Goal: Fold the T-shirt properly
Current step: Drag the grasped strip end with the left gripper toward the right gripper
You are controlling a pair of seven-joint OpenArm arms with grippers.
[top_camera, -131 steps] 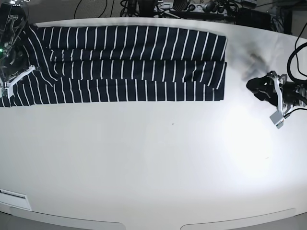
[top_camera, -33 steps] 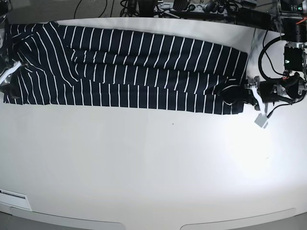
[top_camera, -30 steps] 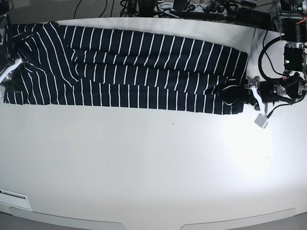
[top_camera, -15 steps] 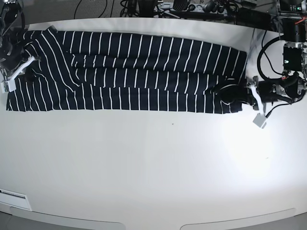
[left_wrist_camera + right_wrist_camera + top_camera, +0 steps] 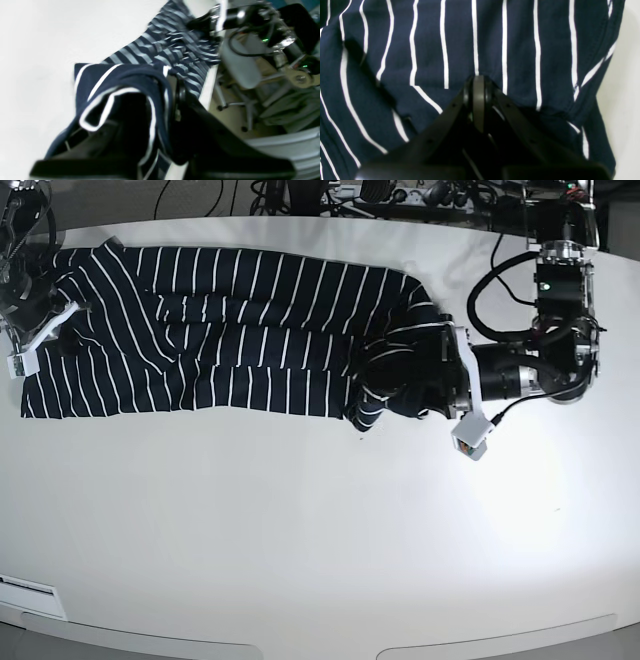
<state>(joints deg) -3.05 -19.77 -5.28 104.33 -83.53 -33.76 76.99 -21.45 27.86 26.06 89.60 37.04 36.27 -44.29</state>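
No text, label, brand, number or sign can be read in any of the three views. A white strip (image 5: 30, 589) lies at the near left edge of the tabletop (image 5: 320, 520) in the base view and carries a thin dark line, but it is too small to tell whether that is print. The shirt (image 5: 230, 330) shows only plain white stripes, with no printed mark or tag in sight.
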